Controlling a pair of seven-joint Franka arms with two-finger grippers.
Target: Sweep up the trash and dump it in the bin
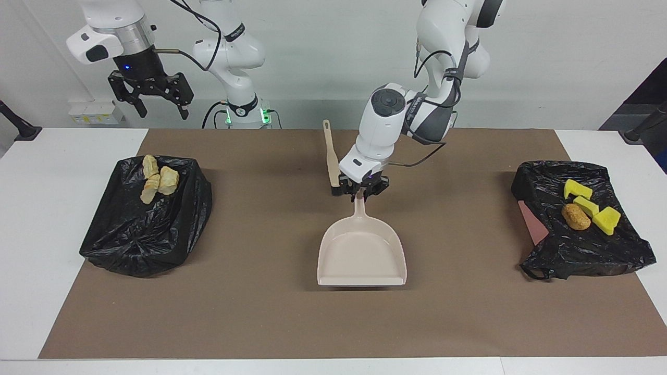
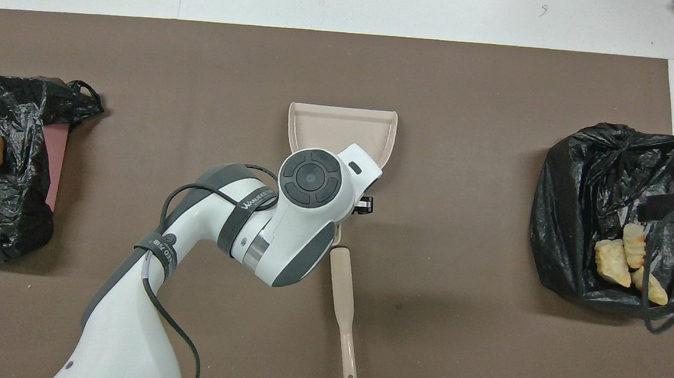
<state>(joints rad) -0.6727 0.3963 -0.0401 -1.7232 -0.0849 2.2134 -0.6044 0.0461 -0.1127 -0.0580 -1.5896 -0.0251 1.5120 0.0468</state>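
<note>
left gripper [image 1: 360,191]: parked at the dustpan [image 1: 362,255] handle's tip, grip can't be told
right gripper [image 1: 163,112]: held spread, well apart from dustpan
bread chunks [image 1: 156,179]: tucked in black bag [image 1: 140,234], right arm's end
brown roll [image 1: 576,216], sponge pieces [image 1: 604,220]: laid on second black bag [image 1: 583,250], left arm's end

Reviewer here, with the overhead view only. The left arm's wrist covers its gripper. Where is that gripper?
Observer: The left gripper is down at the top end of the dustpan handle.
Reviewer: And the right gripper? I only see a black tip at the edge.
Observer: The right gripper hangs high and open over the bag that holds the bread chunks.
Reviewer: My view cuts off the yellow pieces at the left arm's end. How many are there?
Observer: Three yellow sponge pieces lie beside the brown roll.
</note>
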